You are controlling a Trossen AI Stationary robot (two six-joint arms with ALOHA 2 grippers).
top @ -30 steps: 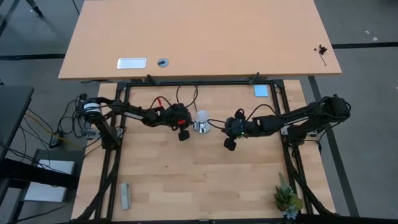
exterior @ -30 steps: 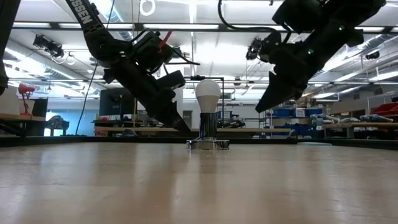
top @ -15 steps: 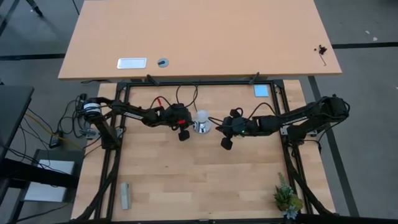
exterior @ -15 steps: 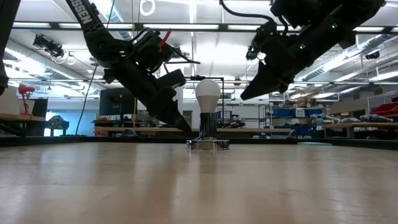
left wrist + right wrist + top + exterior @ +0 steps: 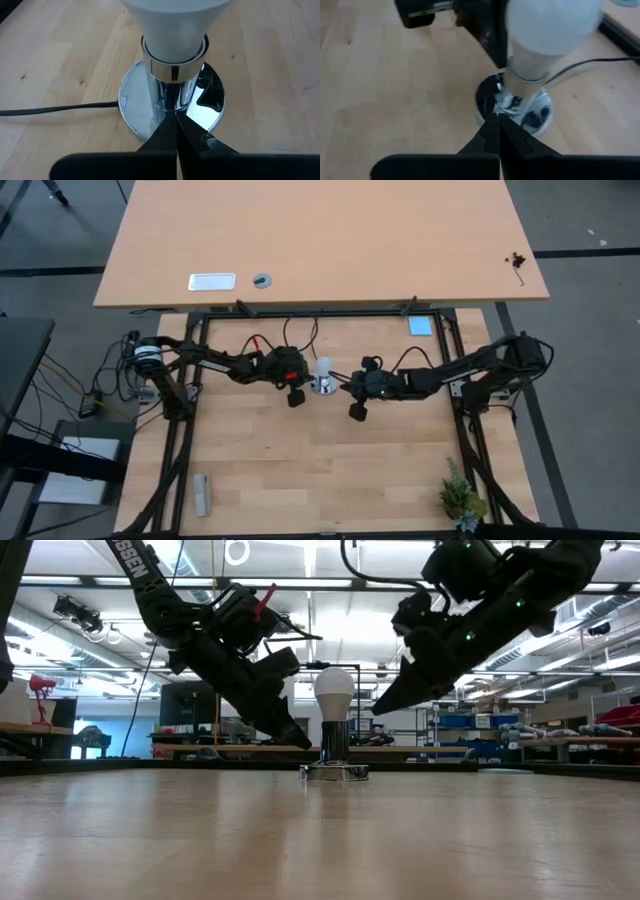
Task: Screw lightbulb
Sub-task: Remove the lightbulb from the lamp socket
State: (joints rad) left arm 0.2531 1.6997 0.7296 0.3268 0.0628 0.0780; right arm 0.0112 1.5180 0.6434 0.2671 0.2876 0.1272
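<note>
Two grippers flank the lightbulb (image 5: 322, 367), which stands upright in the silver socket base (image 5: 324, 386) near the far middle of the table (image 5: 300, 470). Left gripper (image 5: 176, 131): fingers pressed together with no gap, tips low against the socket's chrome stem, probably bracing the base so that it does not spin or slide. Right gripper (image 5: 498, 131): likewise closed flat, holding nothing, hanging just right of the bulb and higher than the socket, seemingly lined up for a reach at the glass; would need to open before any grasp.

Only from above: both arms meeting at the bulb, plus a small plant (image 5: 461, 497) at the near right corner. Only at table height: bulb (image 5: 334, 692) clear of both grippers, right one raised. From both wrists: black cord (image 5: 55, 108) leaving the base. Thread depth: hidden everywhere.
</note>
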